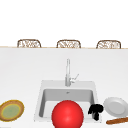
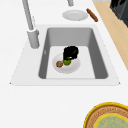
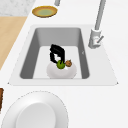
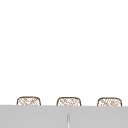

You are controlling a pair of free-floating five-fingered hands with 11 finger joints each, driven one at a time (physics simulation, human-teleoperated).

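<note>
A white bowl (image 2: 71, 68) sits on the floor of the sink (image 2: 98, 53). In it lie a green fruit (image 2: 66, 62) and a small brown one (image 2: 59, 64). My left hand (image 2: 70, 52) hangs right over the bowl, fingers curled down round the green fruit (image 3: 60, 64); in the right side view this left hand (image 3: 56, 53) reaches down from above the bowl (image 3: 61, 71). My right hand (image 1: 96, 109) hovers by the sink's right rim, near a white plate (image 1: 115, 106). A big red ball (image 1: 67, 114) covers the basin's middle in the front view.
The tap (image 1: 68, 72) stands behind the sink. A white plate (image 2: 75, 15) and a brown wooden stick (image 2: 92, 15) lie on the counter to the right, a yellow-rimmed plate (image 1: 11, 110) to the left. A dark shape (image 2: 120, 8) hangs over the wooden floor.
</note>
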